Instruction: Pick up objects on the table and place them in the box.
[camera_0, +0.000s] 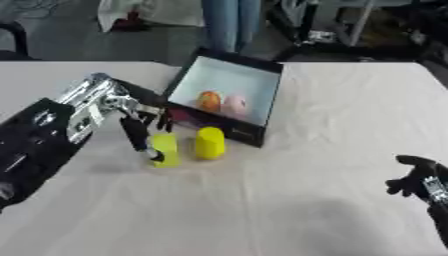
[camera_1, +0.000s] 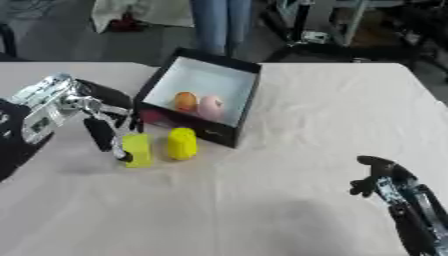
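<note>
A black box with a pale inside stands at the table's middle back, holding an orange round thing and a pink one. Just in front of it stand a yellow-green block and a yellow cylinder, side by side on the cloth. My left hand reaches in from the left; its thumb lies down the block's left face and its fingers come over the block's back, not yet gripping it. The block still touches the table. My right hand hovers on the right, fingers relaxed, holding nothing.
A white cloth covers the table, which runs wide to the right and front. Beyond the far edge are a dark floor, metal stands and a blue upright shape.
</note>
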